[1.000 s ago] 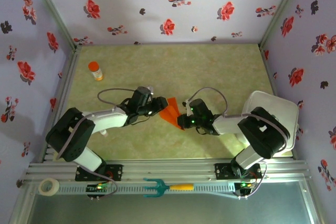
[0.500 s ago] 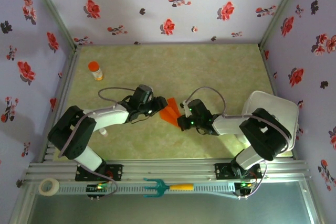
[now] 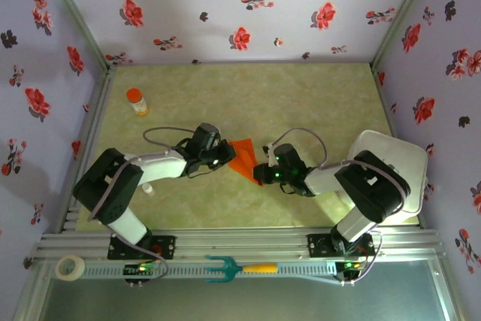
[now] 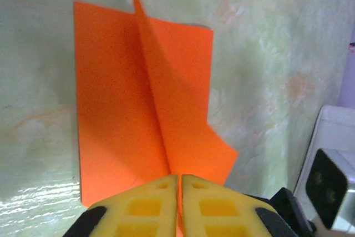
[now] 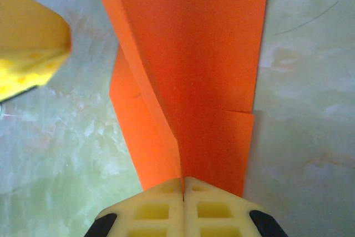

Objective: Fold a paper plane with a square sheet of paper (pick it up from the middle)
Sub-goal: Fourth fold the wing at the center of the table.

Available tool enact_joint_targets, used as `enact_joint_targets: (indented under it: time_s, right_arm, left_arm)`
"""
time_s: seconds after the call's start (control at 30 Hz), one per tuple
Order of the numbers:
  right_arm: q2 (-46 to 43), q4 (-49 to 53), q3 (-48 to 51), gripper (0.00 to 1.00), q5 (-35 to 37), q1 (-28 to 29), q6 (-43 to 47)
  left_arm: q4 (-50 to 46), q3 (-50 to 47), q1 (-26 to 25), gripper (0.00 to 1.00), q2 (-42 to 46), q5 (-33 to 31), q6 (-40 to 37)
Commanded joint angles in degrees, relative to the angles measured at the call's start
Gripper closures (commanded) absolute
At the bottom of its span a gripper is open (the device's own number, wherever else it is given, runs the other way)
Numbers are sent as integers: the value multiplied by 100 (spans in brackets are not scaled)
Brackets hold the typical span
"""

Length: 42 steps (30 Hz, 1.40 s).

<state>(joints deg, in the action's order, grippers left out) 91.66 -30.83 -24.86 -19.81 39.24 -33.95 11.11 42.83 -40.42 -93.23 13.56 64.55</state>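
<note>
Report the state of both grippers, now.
Left gripper: closed, pinching the paper at its raised fold.
Right gripper: closed, pinching the same paper at its fold.

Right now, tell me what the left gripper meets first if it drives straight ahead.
The left gripper, shut on the orange paper, would just shove that sheet; beyond it the table looks free, though depth is unclear.

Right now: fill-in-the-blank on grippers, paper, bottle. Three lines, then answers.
1. The left gripper is ___ on the paper.
2. With the right gripper pinching it too, the number of grippers on it is ___.
3. The bottle stands at the table's far ___ corner.
Missing words: shut; two; left.
</note>
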Motion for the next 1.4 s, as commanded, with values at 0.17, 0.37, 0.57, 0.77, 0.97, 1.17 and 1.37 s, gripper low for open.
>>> enact_joint_targets:
  time_s: [0.17, 0.37, 0.57, 0.77, 0.97, 1.17, 1.37]
  right_arm:
    - [229, -631, 143, 96, -447, -196, -638]
    - [350, -1089, 233, 96, -710, -340, -1046]
    - [309, -1094, 245, 96, -841, -443, -1220]
    - [335, -919, 198, 96, -957, -519, -1228]
    - [632, -1016, 170, 96, -1015, -541, -1409]
    - [793, -1068, 175, 97, -1008, -558, -1547]
    - [838, -1166, 201, 97, -1093, -611, -1670]
  left_arm:
    - [58, 340, 17, 94, -656, 396, -63]
    - [-70, 321, 17, 96, -875, 328, -90]
    - [-182, 182, 26, 98, -955, 209, -81]
    - [-290, 190, 52, 98, -925, 144, -127]
    - [-372, 243, 55, 98, -899, 138, -178]
    - [-468, 319, 53, 97, -821, 92, -283]
    - [-646, 426, 70, 96, -728, 6, -438]
